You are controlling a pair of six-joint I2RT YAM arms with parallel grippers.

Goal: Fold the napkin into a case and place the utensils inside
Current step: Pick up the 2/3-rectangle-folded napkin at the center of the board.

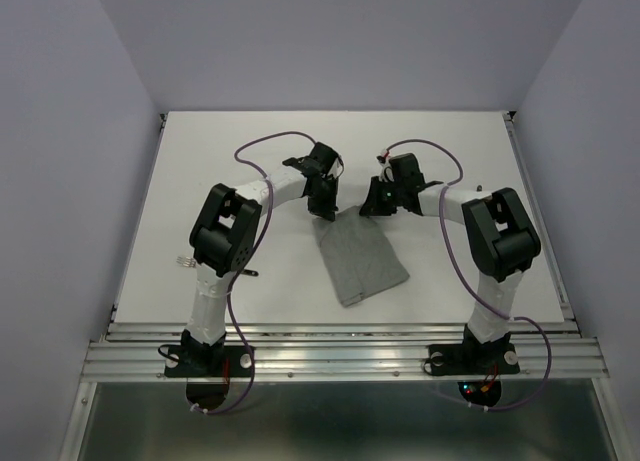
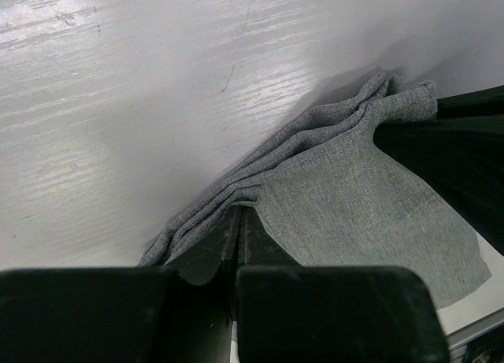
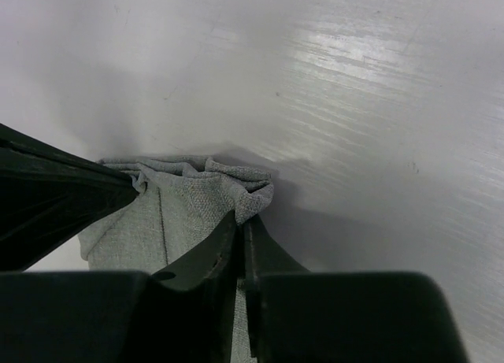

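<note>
Where the top camera looks down on both arms, the napkin [image 1: 362, 263] lies near the middle of the white table [image 1: 470, 161]. It is folded into an oblong that slants toward the near right. Only this view shows both arms whole. Each reaches forward, elbow raised, and bends inward, so the left gripper [image 1: 323, 209] and the right gripper [image 1: 373, 207] meet the cloth's far edge just beside each other, one at each far corner. It also shows thin ends poking out on either side of the left arm's elbow. The left one is the tined end of a fork, but what lies between them is hidden under that arm, so whether the other end belongs to the same fork can't be told.

From the left wrist, the layers come into sight: several stacked folds run along the napkin's [image 2: 354, 198] edge. The left gripper [image 2: 239, 215] has its fingers pressed together, only a thin line between them, pinching that edge at one corner. A dark finger of the right gripper [image 2: 449, 142] holds the other corner.

From the right wrist, the napkin [image 3: 181, 213] bunches into small creases between the two holds. The right gripper [image 3: 241, 223] is clamped tight on the rumpled corner, and the left gripper's dark finger [image 3: 55, 194] touches the cloth at the left.
</note>
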